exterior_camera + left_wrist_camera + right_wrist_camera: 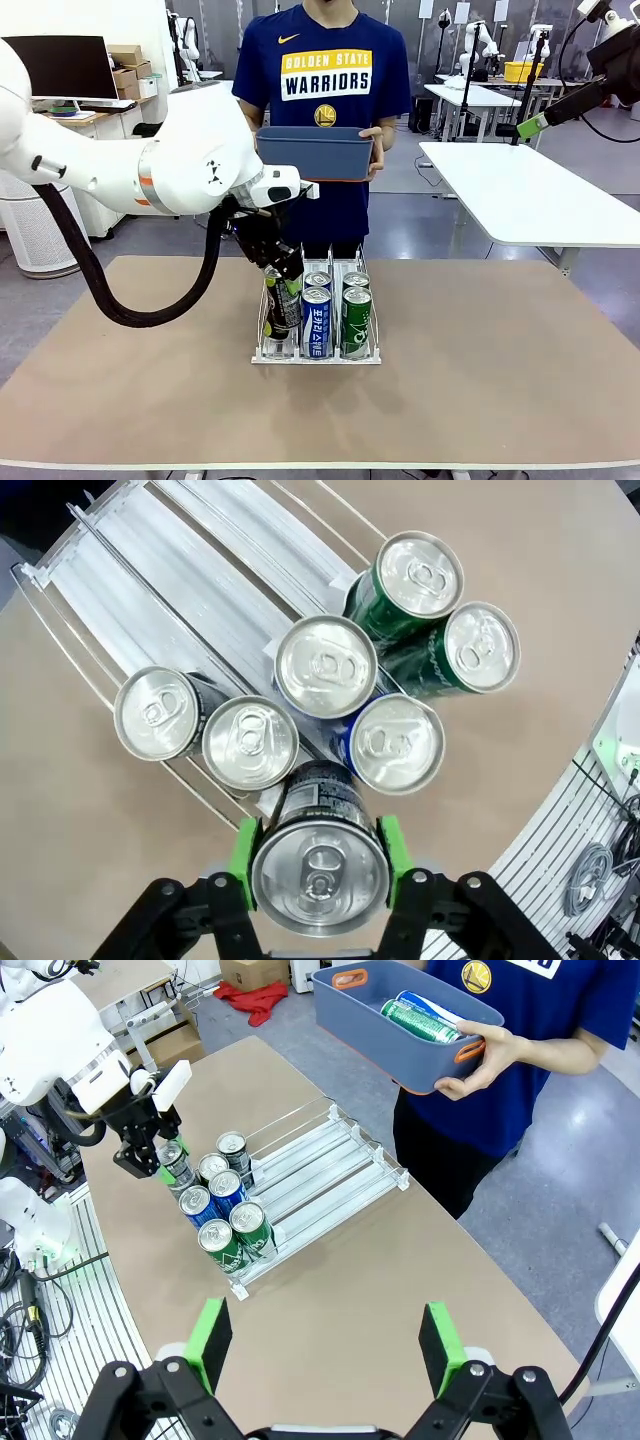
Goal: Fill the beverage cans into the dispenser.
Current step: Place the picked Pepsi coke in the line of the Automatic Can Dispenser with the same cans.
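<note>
My left gripper (pixel 318 852) is shut on a dark beverage can (pixel 318 875), green pads on both its sides. The can hangs tilted over the front left corner of the white wire dispenser (pixel 368 358), close to the cans in the left lane. In the front view the held can (pixel 283 305) sits under the left gripper (pixel 272 268). Two cans stand in each lane: dark ones (pixel 250 742) left, blue ones (pixel 397 742) in the middle, green ones (pixel 480 648) right. My right gripper (pixel 325 1345) is open, high above the table and apart from the dispenser (pixel 330 1155).
At the far side a person holds a blue-grey bin (pixel 316 152) at chest height; more cans (pixel 420 1018) lie in it. The rear halves of the dispenser lanes (pixel 190 570) are bare. Brown tabletop (pixel 480 370) stretches right of the dispenser.
</note>
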